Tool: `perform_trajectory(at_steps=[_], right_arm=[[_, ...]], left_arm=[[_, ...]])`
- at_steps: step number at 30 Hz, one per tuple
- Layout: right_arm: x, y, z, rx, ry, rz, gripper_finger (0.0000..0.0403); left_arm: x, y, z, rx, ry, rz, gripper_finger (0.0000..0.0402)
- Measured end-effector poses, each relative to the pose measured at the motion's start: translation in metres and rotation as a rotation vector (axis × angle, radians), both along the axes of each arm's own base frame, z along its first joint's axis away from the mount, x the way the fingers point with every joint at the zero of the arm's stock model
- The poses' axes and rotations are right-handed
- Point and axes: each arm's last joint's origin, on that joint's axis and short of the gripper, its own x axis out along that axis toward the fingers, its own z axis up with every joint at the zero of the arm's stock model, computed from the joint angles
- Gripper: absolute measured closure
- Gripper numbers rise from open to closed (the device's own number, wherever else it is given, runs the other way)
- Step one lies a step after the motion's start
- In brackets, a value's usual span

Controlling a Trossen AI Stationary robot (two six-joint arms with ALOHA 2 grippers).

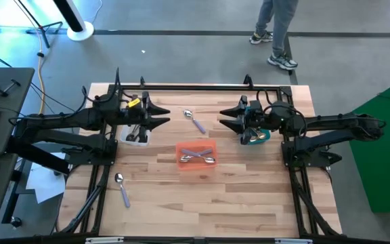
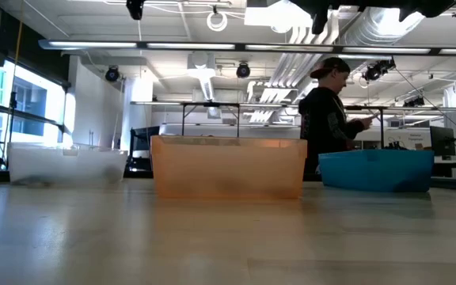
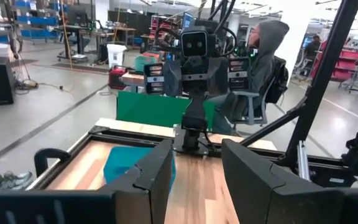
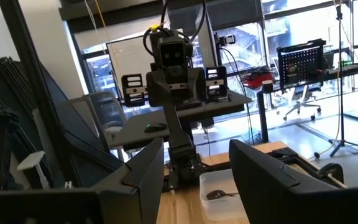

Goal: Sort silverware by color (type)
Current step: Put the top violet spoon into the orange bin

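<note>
Two spoons with lavender handles lie loose on the table, one (image 1: 193, 120) between the grippers at the far middle, one (image 1: 122, 188) near the left front. More such spoons (image 1: 199, 157) lie crossed in the orange bin (image 1: 181, 150). Dark spoons (image 1: 135, 131) rest in the clear bin (image 1: 143, 140) under my left arm; one dark spoon (image 4: 220, 194) shows in the right wrist view. My left gripper (image 1: 165, 122) and right gripper (image 1: 222, 122) are held level above the table, facing each other, both open and empty.
The teal bin (image 1: 261, 137) sits under my right arm, its contents mostly hidden. Seen from table height, the clear bin (image 2: 66, 166), orange bin (image 2: 228, 168) and teal bin (image 2: 374, 170) stand in a row. A person (image 2: 327, 119) stands beyond the far edge.
</note>
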Motion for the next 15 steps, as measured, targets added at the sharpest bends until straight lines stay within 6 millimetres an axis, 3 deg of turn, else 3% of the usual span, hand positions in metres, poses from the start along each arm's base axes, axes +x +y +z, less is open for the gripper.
perform_trajectory(at_steps=[15], right_arm=[[0.0, 0.0, 0.0, -0.001, 0.0, 0.0, 0.0236]], left_arm=[[0.0, 0.0001, 0.0, 0.035, 0.002, 0.003, 0.0271]])
